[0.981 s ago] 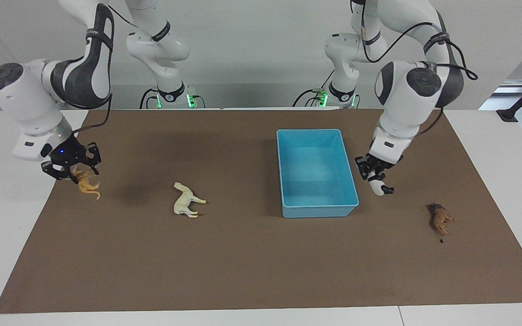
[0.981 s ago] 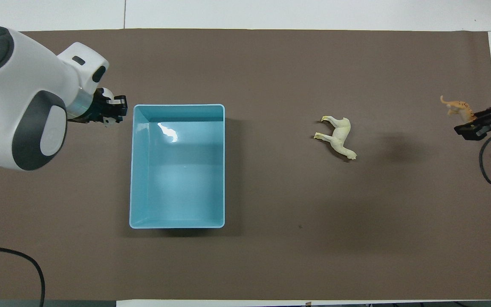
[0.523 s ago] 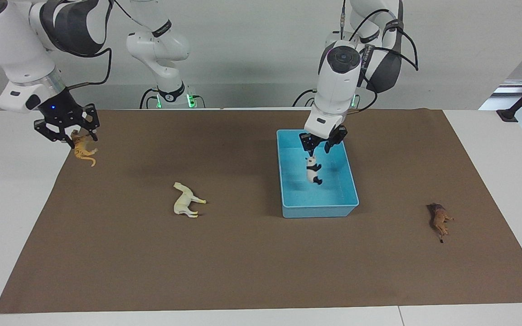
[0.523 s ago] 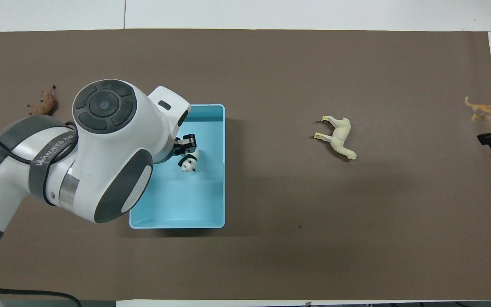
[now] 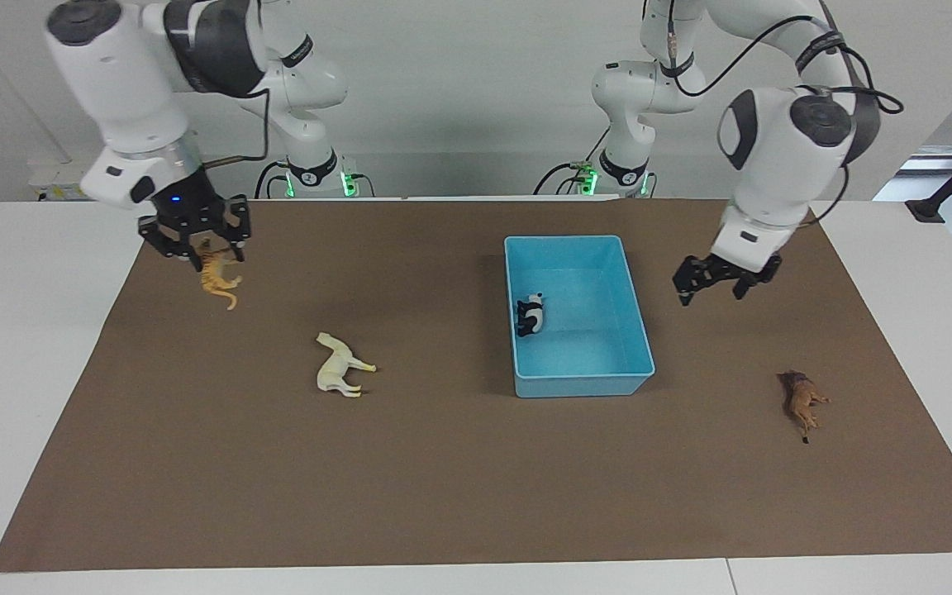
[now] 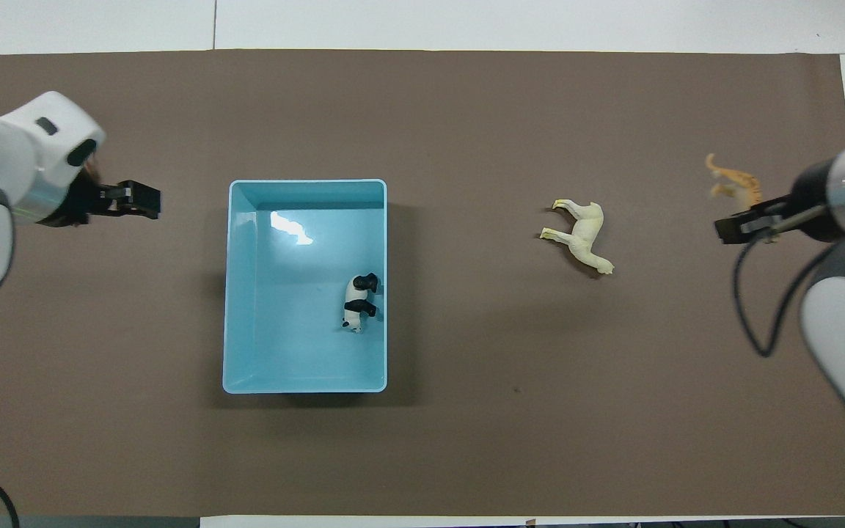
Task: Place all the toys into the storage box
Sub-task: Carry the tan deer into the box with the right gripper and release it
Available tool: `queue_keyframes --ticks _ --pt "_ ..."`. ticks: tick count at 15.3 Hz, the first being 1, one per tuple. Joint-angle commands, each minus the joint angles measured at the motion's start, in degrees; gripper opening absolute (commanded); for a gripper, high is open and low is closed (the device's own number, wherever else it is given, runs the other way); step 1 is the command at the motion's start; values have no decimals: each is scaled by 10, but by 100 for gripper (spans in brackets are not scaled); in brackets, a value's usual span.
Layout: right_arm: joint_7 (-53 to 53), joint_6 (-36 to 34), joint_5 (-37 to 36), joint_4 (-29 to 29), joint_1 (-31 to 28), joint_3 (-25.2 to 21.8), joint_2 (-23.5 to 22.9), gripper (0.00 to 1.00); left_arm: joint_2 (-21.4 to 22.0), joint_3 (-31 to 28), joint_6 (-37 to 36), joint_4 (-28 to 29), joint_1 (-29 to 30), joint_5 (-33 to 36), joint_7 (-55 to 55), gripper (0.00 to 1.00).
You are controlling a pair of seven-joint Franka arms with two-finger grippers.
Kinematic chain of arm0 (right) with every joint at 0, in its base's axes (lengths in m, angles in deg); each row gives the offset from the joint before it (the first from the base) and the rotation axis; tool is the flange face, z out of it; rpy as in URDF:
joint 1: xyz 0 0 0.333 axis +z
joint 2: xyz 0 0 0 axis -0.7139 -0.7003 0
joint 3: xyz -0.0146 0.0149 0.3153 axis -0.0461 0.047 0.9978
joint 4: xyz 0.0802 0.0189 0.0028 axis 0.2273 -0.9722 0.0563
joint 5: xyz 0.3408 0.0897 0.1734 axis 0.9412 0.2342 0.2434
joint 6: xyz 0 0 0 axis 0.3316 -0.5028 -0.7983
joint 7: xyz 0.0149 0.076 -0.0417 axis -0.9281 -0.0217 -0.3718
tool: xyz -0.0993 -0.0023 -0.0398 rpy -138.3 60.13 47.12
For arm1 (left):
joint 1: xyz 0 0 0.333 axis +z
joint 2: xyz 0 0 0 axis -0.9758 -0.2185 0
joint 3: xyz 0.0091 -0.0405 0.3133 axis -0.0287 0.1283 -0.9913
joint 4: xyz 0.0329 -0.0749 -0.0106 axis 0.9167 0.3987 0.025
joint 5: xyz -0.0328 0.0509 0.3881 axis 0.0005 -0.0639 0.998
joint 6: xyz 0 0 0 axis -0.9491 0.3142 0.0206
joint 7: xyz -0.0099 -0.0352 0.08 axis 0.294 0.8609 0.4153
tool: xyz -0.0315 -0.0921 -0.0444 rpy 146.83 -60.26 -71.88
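Note:
The light blue storage box (image 5: 575, 385) (image 6: 305, 182) stands on the brown mat. The black-and-white panda (image 5: 530, 314) (image 6: 359, 301) lies inside it on its side. My left gripper (image 5: 711, 293) (image 6: 145, 200) is open and empty, raised over the mat between the box and the brown lion (image 5: 802, 401). The lion is hidden under the left arm in the overhead view. My right gripper (image 5: 216, 258) (image 6: 741, 222) is shut on the orange tiger (image 5: 217, 279) (image 6: 734, 183) and holds it in the air over the mat at the right arm's end. The cream-white horse (image 5: 340, 365) (image 6: 580, 235) lies on the mat between the tiger and the box.
The brown mat (image 5: 443, 479) covers most of the white table (image 5: 21, 347). Bare mat lies between the horse and the box.
My left gripper let go of the panda, which now lies in the box, and moved away toward the lion. My right gripper carried the tiger toward the middle of the table.

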Motion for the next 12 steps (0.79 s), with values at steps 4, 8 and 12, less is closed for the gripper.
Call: queue_keyframes --ticks 4,8,12 --pt "377 -82 -16 303 243 2 -229 0 -67 11 98 7 107 -4 -190 100" --pt "532 -14 -8 360 331 -1 -336 0 -111 11 149 4 144 -4 -253 100" --pt "601 68 -4 355 374 2 -396 0 -165 11 211 -6 151 -3 -267 100"
